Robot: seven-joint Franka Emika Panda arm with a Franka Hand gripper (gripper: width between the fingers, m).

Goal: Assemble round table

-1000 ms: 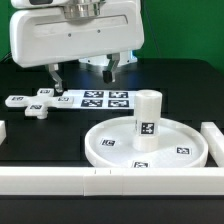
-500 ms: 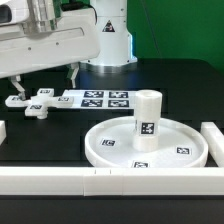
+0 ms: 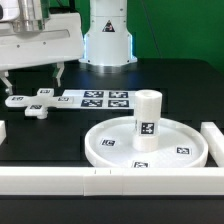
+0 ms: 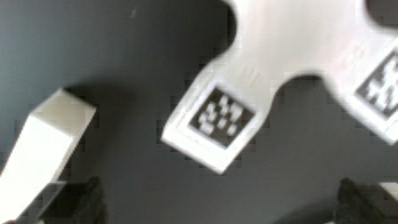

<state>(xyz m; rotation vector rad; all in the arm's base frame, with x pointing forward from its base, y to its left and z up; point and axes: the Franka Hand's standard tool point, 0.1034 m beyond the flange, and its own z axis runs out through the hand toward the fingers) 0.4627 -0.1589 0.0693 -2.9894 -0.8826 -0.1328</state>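
My two-finger gripper [image 3: 35,84] hovers with jaws wide apart and empty. Just beneath them lies the white plastic cross-shaped foot [image 3: 32,102], no arm between my fingertips yet. Well away from my jaws, the short thick white cylinder leg [image 3: 146,118] stands upright in the large round rimmed white disc [image 3: 170,132].

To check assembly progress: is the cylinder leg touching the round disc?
Touching. The exterior view shows the leg standing upright, its base resting inside the disc.
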